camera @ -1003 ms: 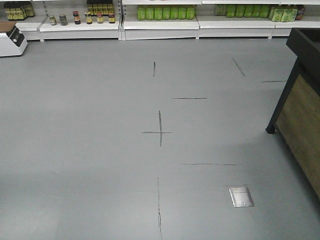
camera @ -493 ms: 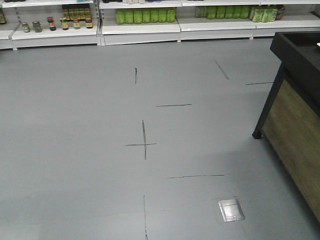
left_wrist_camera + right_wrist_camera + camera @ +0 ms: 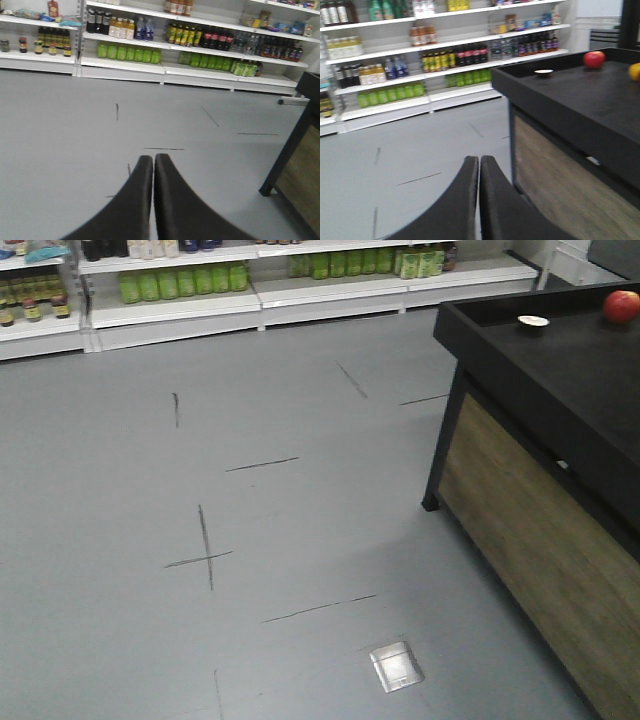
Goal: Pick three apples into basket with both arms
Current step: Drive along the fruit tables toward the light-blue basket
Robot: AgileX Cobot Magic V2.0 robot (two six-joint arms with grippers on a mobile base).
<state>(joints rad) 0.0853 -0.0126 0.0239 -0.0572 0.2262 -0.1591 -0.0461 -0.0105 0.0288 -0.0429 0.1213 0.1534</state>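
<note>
One dark red apple (image 3: 621,306) sits at the far end of a black display table (image 3: 580,370); the right wrist view shows the same apple (image 3: 594,59) on that table (image 3: 570,95). The basket is out of view. My left gripper (image 3: 153,159) is shut and empty, held above the grey floor and facing the shelves. My right gripper (image 3: 479,160) is also shut with nothing in it, left of the table's near corner. Neither arm shows in the front view.
A small white dish (image 3: 533,321) lies on the table near the apple. An orange-yellow fruit (image 3: 635,71) peeks in at the right edge. Shelves of bottles (image 3: 150,45) line the back wall. A metal floor plate (image 3: 397,666) is set in the floor.
The view has swung right: the shelves slid left, and the black table with the apple and dish has come into view on the right.
</note>
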